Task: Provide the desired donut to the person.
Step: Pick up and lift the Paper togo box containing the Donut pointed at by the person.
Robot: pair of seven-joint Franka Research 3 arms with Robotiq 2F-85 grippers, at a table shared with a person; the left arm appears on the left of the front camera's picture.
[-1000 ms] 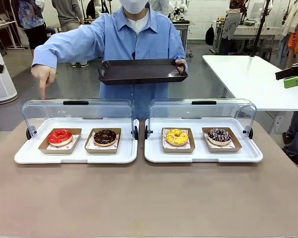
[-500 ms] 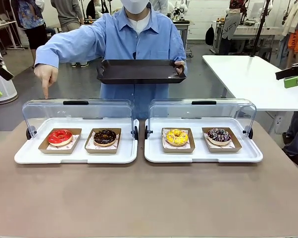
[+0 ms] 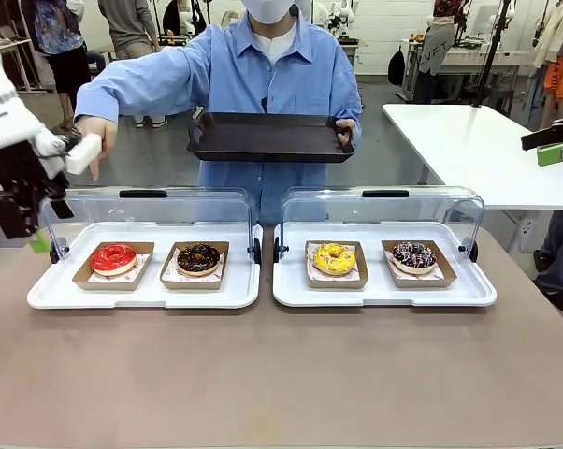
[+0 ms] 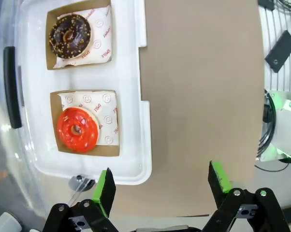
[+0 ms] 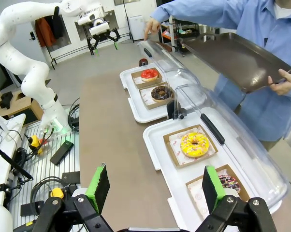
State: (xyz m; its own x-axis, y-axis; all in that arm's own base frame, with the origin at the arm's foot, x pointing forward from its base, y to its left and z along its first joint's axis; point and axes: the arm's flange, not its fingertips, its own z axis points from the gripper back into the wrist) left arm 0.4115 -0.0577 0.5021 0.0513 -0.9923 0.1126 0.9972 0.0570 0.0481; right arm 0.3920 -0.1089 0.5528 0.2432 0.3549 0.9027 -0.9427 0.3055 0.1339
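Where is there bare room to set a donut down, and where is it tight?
Bare: the brown table all along its near strip, in front of the left white tray and right white tray, and the dark tray the person holds. Crowded: both white trays, each carrying two boxed donuts; only a narrow gap parts them.

A red-glazed donut (image 3: 113, 257) is seen lying flat on white paper in a brown cardboard holder (image 3: 83, 277), at the left end of the left white tray (image 3: 48, 295), with a chocolate donut (image 3: 198, 258) just beside it. The person (image 3: 263, 70), in a light blue shirt, is placed at the far side; one hand (image 3: 96, 138) is held above that end with a finger pointed down, and a dark tray (image 3: 267, 138) is held level in the other hand (image 3: 345, 129)
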